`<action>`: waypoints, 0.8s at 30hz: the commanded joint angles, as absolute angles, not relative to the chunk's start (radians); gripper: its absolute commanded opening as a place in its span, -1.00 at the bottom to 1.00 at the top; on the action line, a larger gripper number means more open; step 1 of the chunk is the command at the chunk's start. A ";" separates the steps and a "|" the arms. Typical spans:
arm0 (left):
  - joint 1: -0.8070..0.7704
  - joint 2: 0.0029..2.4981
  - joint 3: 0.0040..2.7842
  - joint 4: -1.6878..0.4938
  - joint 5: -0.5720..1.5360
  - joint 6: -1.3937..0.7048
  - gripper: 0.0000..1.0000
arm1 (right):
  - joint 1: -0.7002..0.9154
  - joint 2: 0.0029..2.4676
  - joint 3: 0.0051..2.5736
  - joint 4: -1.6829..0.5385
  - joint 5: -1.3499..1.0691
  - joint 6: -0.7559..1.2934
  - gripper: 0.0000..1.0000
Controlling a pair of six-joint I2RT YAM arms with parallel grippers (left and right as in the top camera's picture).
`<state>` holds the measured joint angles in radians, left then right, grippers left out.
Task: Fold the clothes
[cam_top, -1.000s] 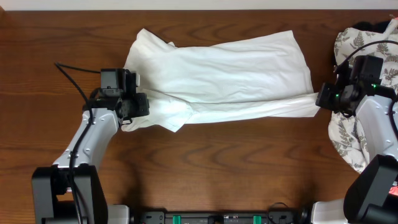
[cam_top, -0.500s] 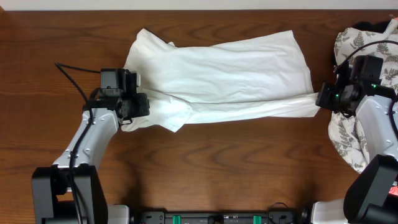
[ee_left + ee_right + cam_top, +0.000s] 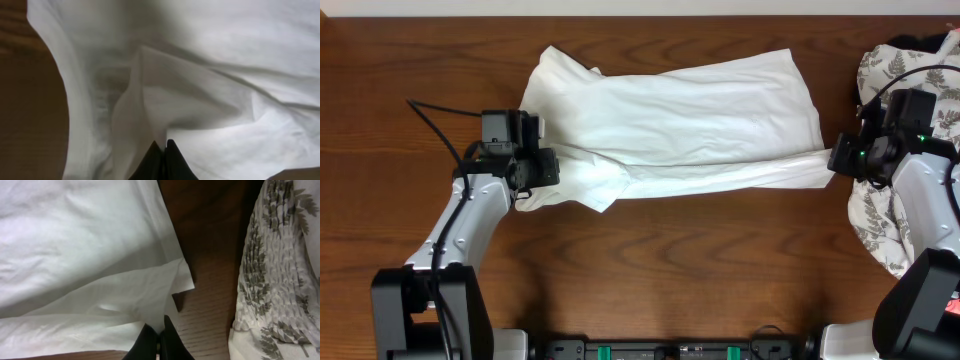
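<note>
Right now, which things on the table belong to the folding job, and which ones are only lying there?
Belongs to the job: white T-shirt; left gripper, shut on one end of it; right gripper, shut on the other end.
Only lying about: fern-print cloth, bunched beside the right arm.

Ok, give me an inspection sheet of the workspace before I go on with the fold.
Surface: dark wood-grain table.
Job's things: white T-shirt, spread across the middle, near edge folded over, print not visible.
Clutter: fern-print cloth, bunched at the right edge.
Grippers: left gripper shut on the T-shirt's left end; right gripper shut on its right corner.
Cables: black cable loose beside the left arm; second cable loops over the right arm.
Surroundings: pale strip beyond the far table edge.
</note>
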<state>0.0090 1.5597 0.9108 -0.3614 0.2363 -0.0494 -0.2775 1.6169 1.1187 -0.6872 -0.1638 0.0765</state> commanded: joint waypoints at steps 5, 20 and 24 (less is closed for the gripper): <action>0.008 1.563 0.963 -0.345 0.232 -0.089 -0.88 | -0.280 1.622 1.115 -0.687 -0.165 0.089 -0.97; 0.008 1.576 0.963 -0.189 0.231 -0.111 -0.88 | -0.280 1.622 1.115 -0.684 -0.165 0.089 -0.97; 0.008 1.599 0.963 -0.161 0.231 -0.111 -0.88 | -0.280 1.622 1.115 -0.684 -0.165 0.089 -0.98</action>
